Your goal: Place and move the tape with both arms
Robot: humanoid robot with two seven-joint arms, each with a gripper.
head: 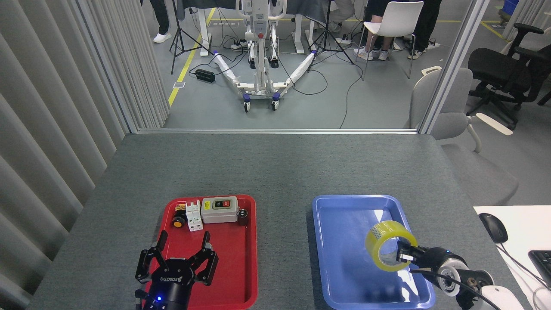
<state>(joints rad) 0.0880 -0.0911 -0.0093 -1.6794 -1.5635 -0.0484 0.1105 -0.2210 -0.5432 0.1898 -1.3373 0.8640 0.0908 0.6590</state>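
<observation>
Grey bench (275,172) carried 2 trays; right tool (404,254) clamped the tape (389,245) over the blue tray (340,241) at 4 o'clock, left tool (178,262) spread apart over the red tray (232,267).

Head view, single camera | looks forward and down from the robot's head | grey table (275,172) near, filling the lower half | red tray (241,258) at 7 o'clock, blue tray (327,258) at 5 | workshop floor far, at 12
</observation>
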